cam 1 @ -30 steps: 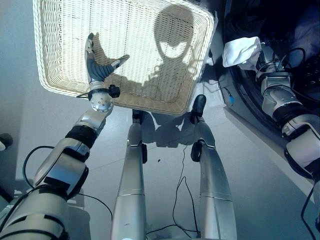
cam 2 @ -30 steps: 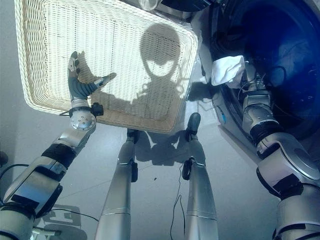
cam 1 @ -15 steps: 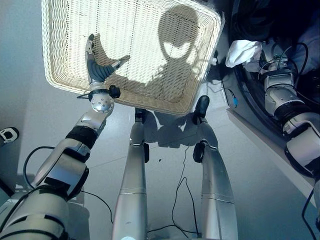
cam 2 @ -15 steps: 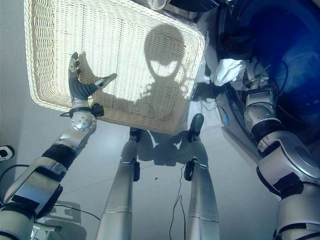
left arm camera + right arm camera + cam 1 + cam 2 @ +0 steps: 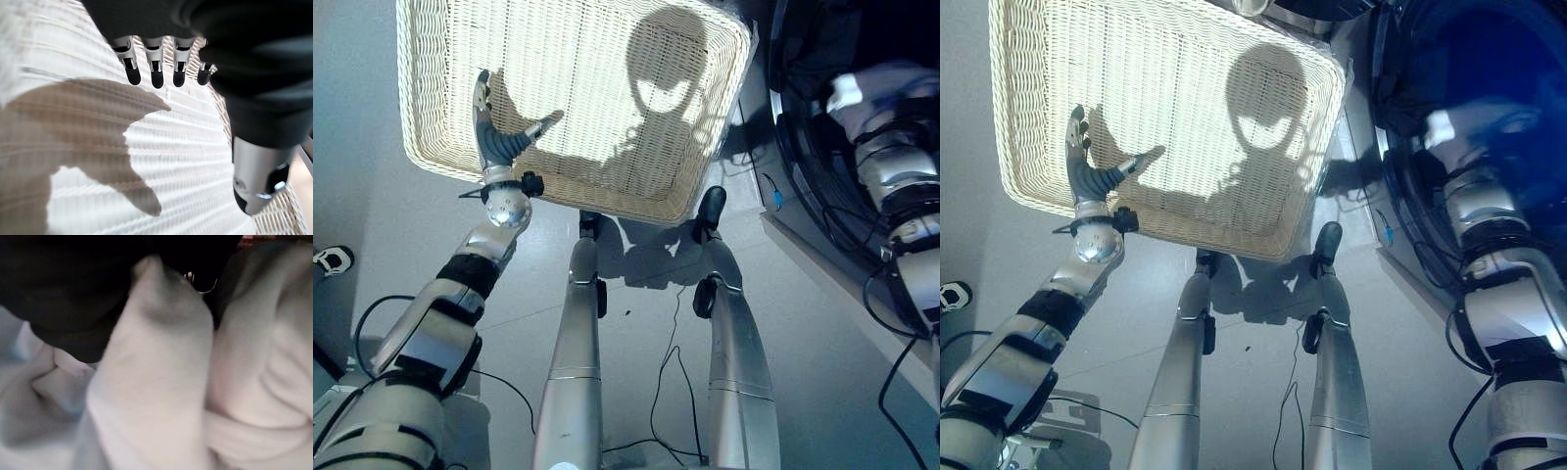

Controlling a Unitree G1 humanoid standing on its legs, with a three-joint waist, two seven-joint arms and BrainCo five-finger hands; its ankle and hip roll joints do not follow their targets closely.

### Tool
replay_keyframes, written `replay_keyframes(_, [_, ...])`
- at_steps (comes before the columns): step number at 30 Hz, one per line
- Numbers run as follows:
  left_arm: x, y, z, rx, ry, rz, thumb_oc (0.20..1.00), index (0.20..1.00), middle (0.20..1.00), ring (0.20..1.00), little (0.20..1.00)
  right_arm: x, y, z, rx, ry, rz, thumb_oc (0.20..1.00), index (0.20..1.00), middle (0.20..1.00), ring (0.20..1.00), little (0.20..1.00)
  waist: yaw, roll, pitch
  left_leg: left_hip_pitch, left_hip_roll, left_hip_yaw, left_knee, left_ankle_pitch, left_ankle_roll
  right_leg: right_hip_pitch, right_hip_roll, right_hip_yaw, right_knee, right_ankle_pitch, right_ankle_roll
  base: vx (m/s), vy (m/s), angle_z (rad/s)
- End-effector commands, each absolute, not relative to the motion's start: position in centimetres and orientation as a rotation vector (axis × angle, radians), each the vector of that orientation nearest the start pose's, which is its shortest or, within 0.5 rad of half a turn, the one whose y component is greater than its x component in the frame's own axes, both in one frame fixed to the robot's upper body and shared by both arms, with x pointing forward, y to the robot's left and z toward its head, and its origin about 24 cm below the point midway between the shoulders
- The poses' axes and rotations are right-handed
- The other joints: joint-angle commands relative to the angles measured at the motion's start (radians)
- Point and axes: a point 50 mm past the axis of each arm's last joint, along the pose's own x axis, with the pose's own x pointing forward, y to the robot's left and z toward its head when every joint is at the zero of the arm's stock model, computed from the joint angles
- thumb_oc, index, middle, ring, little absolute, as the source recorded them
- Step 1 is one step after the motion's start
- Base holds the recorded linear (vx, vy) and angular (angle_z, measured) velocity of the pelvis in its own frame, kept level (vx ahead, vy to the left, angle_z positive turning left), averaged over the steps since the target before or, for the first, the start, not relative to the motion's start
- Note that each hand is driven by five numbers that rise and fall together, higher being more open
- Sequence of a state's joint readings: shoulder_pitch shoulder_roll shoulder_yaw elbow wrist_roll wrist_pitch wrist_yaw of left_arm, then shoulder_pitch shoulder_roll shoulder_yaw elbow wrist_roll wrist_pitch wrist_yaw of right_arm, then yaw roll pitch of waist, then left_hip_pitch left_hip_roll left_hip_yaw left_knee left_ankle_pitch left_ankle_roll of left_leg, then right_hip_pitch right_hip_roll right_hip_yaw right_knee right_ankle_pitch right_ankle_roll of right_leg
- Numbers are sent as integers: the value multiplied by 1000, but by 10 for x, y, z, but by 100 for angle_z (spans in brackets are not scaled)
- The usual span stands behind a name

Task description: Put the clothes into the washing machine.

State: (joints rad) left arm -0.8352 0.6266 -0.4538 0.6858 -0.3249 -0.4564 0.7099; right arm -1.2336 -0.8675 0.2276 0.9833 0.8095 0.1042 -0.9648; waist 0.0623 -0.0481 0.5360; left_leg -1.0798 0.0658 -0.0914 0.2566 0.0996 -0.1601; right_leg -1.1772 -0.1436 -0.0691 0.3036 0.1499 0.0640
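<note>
Cloth (image 5: 156, 396), white and bunched, sits at two o'clock inside the washing machine (image 5: 1489, 59); it looks soft and light, best pinched at a fold. Right hand's grip I cannot tell. Left hand (image 5: 494, 132) hovers spread over the basket (image 5: 724, 117), holding nothing.

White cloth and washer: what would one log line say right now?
right hand: inside washing machine, with white cloth | left hand: open over wicker basket

Rough woven wicker basket (image 5: 431, 117), soft matt white cloth (image 5: 161, 382), smooth grey floor (image 5: 822, 372)
</note>
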Motion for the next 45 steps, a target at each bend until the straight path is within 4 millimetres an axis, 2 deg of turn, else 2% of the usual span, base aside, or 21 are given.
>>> replay_keyframes(1, [357,238,206,274,-689,528,1000,1000,1000,1000,1000,310,-391,313,456,-446,-1360,200,200,200,200,200,-53,34,-16,9,-112,27,-7,-33,103,50,125,-95,9,-12,64,0,0,0])
replay_keyframes(4, [355,243,204,276,-681,534,1000,1000,1000,1000,1000,295,-403,318,559,-537,-1406,200,200,200,200,200,-59,24,-16,22,-109,25,-15,-31,103,59,130,-91,6,-11,62,0,0,0])
replay_keyframes(6, [355,248,203,281,-674,534,1000,1000,1000,1000,1000,280,-409,327,583,-632,-1518,200,200,200,200,200,-60,18,-16,32,-110,20,-17,-33,105,70,133,-89,6,-14,61,0,0,0])
replay_keyframes(10, [355,251,203,282,-670,525,1000,1000,1000,1000,1000,268,-410,339,547,-715,-1616,200,200,200,200,200,-59,19,-16,40,-112,17,-18,-34,106,78,133,-88,4,-16,62,0,0,0])
replay_keyframes(12, [355,251,202,276,-667,520,1000,1000,1000,1000,1000,268,-406,347,458,-738,-1631,200,200,200,200,200,-60,25,-16,47,-112,18,-22,-33,105,85,132,-86,-2,-16,62,-2,38,0])
replay_keyframes(14, [355,251,202,270,-664,514,1000,1000,1000,1000,1000,277,-401,349,389,-672,-1558,1000,1000,1000,1000,1000,-59,28,-16,50,-116,19,-22,-32,104,87,132,-84,-8,-16,62,-5,43,-1])
replay_keyframes(15, [357,249,205,268,-664,503,1000,1000,1000,1000,1000,295,-394,345,231,-539,-1444,1000,1000,1000,1000,1000,-53,31,-16,49,-120,19,-22,-30,105,87,131,-83,-14,-14,60,0,0,0])
replay_keyframes(22, [361,247,212,267,-670,486,1000,1000,1000,1000,1000,314,-388,336,117,-407,-1354,1000,1000,1000,1000,1000,-38,42,-16,39,-125,19,-20,-29,110,84,122,-93,-22,-14,55,0,0,0])
replay_keyframes(23, [362,243,212,268,-669,483,1000,1000,1000,1000,1000,316,-385,336,36,-404,-1377,1000,1000,1000,1000,1000,-35,46,-16,38,-126,20,-21,-29,112,84,119,-96,-21,-14,55,0,0,0])
replay_keyframes(26, [362,243,213,270,-669,480,1000,1000,1000,1000,1000,319,-378,342,-60,-402,-1361,1000,1000,1000,1000,1000,-33,47,-16,37,-126,22,-18,-28,111,83,118,-98,-17,-15,56,0,0,0])
replay_keyframes(27, [362,242,214,272,-670,476,1000,1000,1000,1000,1000,323,-370,348,-183,-408,-1348,1000,1000,1000,1000,1000,-31,47,-16,36,-126,25,-20,-25,113,83,116,-101,-16,-14,56,0,0,0])
replay_keyframes(29, [362,240,215,267,-674,473,1000,1000,1000,1000,1000,329,-356,353,-236,-424,-1308,1000,1000,1000,1000,1000,-31,47,-16,34,-125,27,-20,-25,113,81,115,-103,-14,-18,55,0,0,0])
replay_keyframes(34, [361,240,214,258,-677,468,1000,1000,1000,1000,1000,335,-336,354,-400,-468,-1260,1000,1000,1000,1000,1000,-35,49,-16,30,-124,35,-21,-23,114,74,113,-105,-7,-21,55,0,0,0])
replay_keyframes(39, [359,238,209,251,-681,474,1000,1000,1000,1000,1000,340,-323,336,-428,-520,-1195,1000,1000,1000,1000,1000,-44,49,-16,26,-121,46,-21,-25,115,68,113,-102,0,-27,58,0,0,0])
replay_keyframes(45, [358,229,204,237,-693,490,1000,1000,1000,1000,1000,339,-289,314,-609,-676,-1094,1000,1000,1000,1000,1000,-64,51,-16,23,-117,61,-24,-25,117,57,115,-91,5,-29,65,0,0,0])
